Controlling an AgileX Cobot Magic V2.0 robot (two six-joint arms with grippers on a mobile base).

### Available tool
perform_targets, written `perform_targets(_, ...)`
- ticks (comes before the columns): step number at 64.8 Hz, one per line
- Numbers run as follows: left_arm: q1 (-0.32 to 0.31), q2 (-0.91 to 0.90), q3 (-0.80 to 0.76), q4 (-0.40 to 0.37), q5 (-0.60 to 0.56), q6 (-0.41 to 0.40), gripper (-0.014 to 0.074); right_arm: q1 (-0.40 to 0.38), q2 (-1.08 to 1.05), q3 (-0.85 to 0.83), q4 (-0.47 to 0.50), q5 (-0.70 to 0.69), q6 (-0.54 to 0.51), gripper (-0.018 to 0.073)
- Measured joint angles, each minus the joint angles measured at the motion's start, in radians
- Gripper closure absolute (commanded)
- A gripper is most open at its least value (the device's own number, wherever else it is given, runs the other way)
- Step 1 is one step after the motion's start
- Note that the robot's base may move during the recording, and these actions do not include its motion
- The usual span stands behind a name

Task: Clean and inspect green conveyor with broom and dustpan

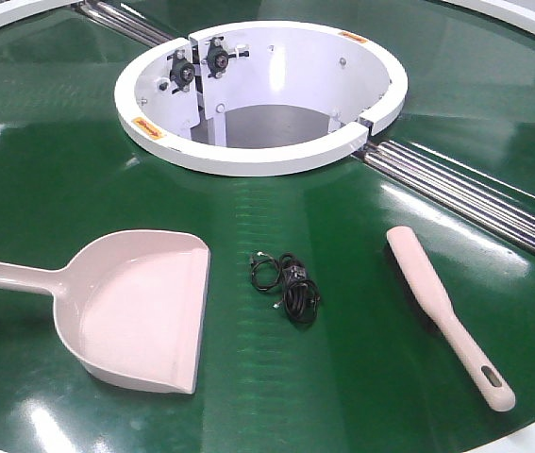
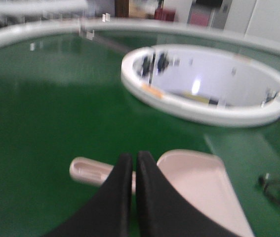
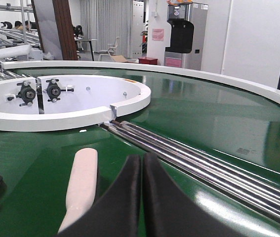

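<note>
Left claw [image 2: 132, 159]: black fingers pressed together, gripping nothing, over the dustpan [image 2: 201, 185] neck; this view is blurred.
Right claw [image 3: 141, 160]: fingers together, empty, just right of the broom [image 3: 82, 185].
Dustpan: flat on the conveyor [image 1: 50, 189], handle pointing left, wide mouth facing the cable [image 1: 288, 283].
Broom: flat on the belt, right of the cable, handle toward the near rim.
Cable: black tangle between dustpan and broom, touching neither.
Rollers [image 1: 475, 193]: steel strips beyond the broom, running out from the white ring [image 1: 258, 162].
Ring: rims the central opening, well behind all three.
</note>
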Motion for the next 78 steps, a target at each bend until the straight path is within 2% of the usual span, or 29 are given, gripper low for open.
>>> perform_targets(17, 0.0, 0.134, -0.002, 0.001, 0.028, 0.0, 0.0596, 0.0, 0.0, 0.0, 0.0, 0.0, 0.0, 0.0568)
perform_targets(25, 0.0, 0.152, -0.002, 0.004, 0.031, 0.0, 0.0542, 0.0, 0.0, 0.0, 0.0, 0.0, 0.0, 0.0568)
perform_targets(42, 0.0, 0.186, -0.006, 0.023, 0.071, 0.045, 0.0222, 0.0, 0.0, 0.0, 0.0, 0.0, 0.0, 0.0568)
perform_targets(48, 0.0, 0.191, -0.006, 0.023, 0.069, 0.047, 0.0155, 0.0, 0.0, 0.0, 0.0, 0.0, 0.0, 0.0568)
perform_targets(61, 0.0, 0.191, -0.006, 0.016, 0.058, 0.049, 0.0147, 0.0, 0.0, 0.0, 0.0, 0.0, 0.0, 0.0568)
perform_targets(72, 0.0, 0.191, -0.006, -0.041, 0.054, 0.051, 0.0147, 0.0, 0.0, 0.0, 0.0, 0.0, 0.0, 0.0568)
perform_targets(78, 0.0, 0.192, -0.02, -0.046, 0.068, 0.091, 0.0147, 0.0, 0.0, 0.0, 0.0, 0.0, 0.0, 0.0568)
